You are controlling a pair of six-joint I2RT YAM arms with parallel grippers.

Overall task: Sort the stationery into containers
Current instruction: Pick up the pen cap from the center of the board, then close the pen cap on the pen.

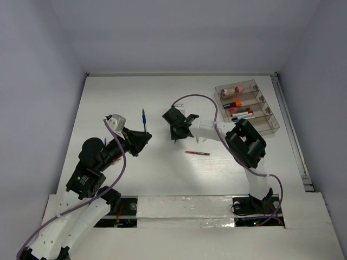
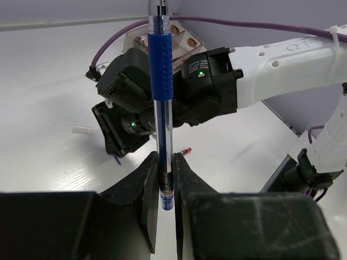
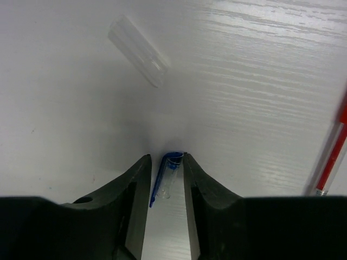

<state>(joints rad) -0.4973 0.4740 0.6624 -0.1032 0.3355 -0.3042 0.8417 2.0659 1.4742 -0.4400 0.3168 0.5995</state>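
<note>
My left gripper (image 1: 144, 135) (image 2: 165, 158) is shut on the lower end of a blue pen (image 1: 144, 118) (image 2: 161, 81) and holds it upright above the table. My right gripper (image 1: 176, 134) (image 3: 166, 158) points down at the table near the middle, its jaws part open around a clear pen cap with a blue clip (image 3: 170, 174). A red pen (image 1: 197, 153) (image 3: 332, 154) lies on the table just right of it. The clear organiser (image 1: 272, 125) stands at the far right and holds a pink cylinder (image 1: 237, 89), an orange-capped highlighter (image 1: 233, 103) and pens (image 1: 242, 114).
A small clear tube-like piece (image 3: 138, 50) (image 2: 83, 130) lies on the table beyond the right gripper. A purple cable (image 1: 198, 97) loops over the right arm. A rail (image 1: 293, 135) runs along the table's right edge beside the organiser.
</note>
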